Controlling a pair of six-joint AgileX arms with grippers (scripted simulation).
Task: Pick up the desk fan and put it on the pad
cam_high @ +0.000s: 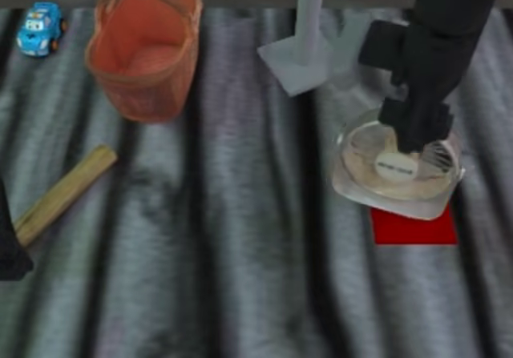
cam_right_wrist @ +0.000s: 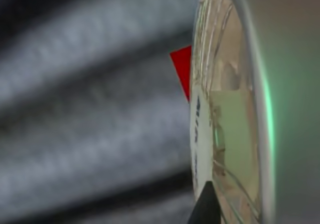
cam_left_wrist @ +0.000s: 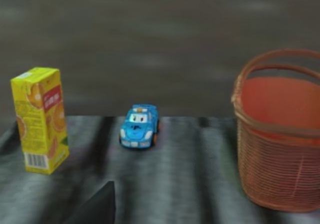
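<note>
The desk fan (cam_high: 398, 166), shiny silver with a pale round face, hangs tilted face-up at the right of the table. My right gripper (cam_high: 417, 134) comes down onto it from behind and is shut on it. The pad (cam_high: 413, 227), a flat red square, lies on the cloth directly below, its far half covered by the fan. In the right wrist view the desk fan's disc (cam_right_wrist: 225, 124) fills the right part of the frame edge-on, one dark fingertip (cam_right_wrist: 205, 206) rests against it, and a corner of the pad (cam_right_wrist: 183, 68) shows behind. My left gripper (cam_high: 10, 254) stays parked at the table's left edge.
An orange-red mesh basket (cam_high: 146, 46) stands at the back left, with a blue toy car (cam_high: 40, 28) beside it. A wooden stick (cam_high: 64, 194) lies at the left. A grey flat-based post (cam_high: 300, 42) stands just behind the fan. A yellow juice carton (cam_left_wrist: 41, 120) shows in the left wrist view.
</note>
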